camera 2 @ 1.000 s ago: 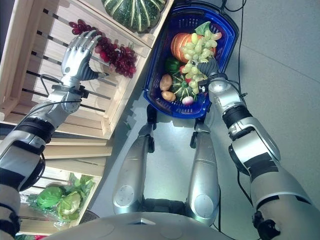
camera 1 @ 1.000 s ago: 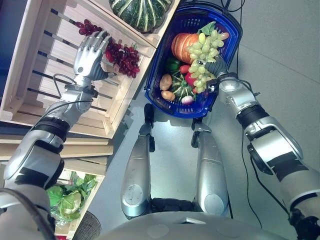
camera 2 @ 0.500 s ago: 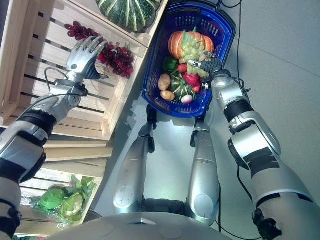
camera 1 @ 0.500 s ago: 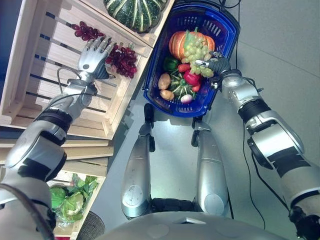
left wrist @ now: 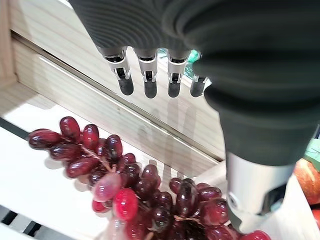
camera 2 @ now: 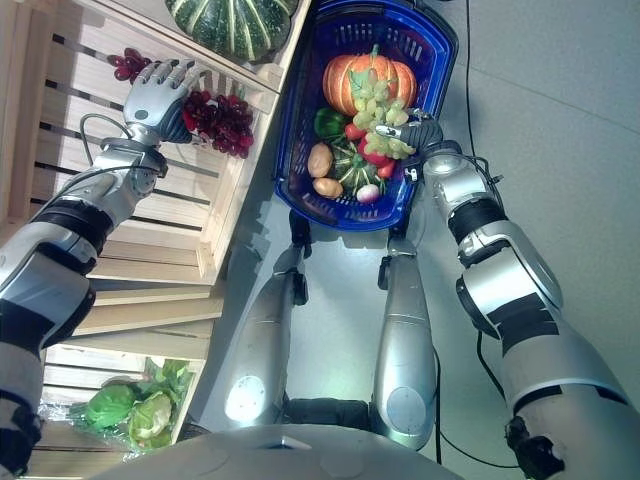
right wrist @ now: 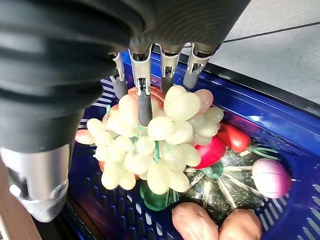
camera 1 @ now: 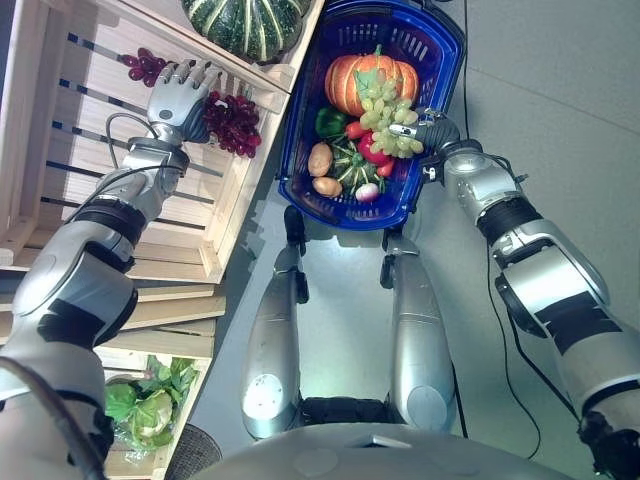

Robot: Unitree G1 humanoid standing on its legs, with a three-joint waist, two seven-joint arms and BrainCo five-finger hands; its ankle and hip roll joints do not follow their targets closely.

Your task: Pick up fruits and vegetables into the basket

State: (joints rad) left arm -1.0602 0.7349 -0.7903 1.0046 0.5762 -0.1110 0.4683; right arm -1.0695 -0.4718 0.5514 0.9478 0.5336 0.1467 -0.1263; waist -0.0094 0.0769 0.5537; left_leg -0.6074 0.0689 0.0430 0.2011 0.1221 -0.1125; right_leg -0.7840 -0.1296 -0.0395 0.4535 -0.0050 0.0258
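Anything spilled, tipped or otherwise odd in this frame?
Nothing stands out. The blue basket sits upright, its produce all inside, with the right hand over the green grapes. The red grapes lie in the wooden crate under the open left hand. No damage shows.

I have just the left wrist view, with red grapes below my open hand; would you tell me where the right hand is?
Observer: The right hand is over the blue basket, at a bunch of green grapes.
Operator: Thank you. What else is in that basket?
Observer: An orange pumpkin lies at its far end, and two potatoes lie along the side nearest the wooden crate.
Operator: Is there other produce near my hand?
Observer: Yes, a green striped squash sits in the compartment beyond the red grapes.
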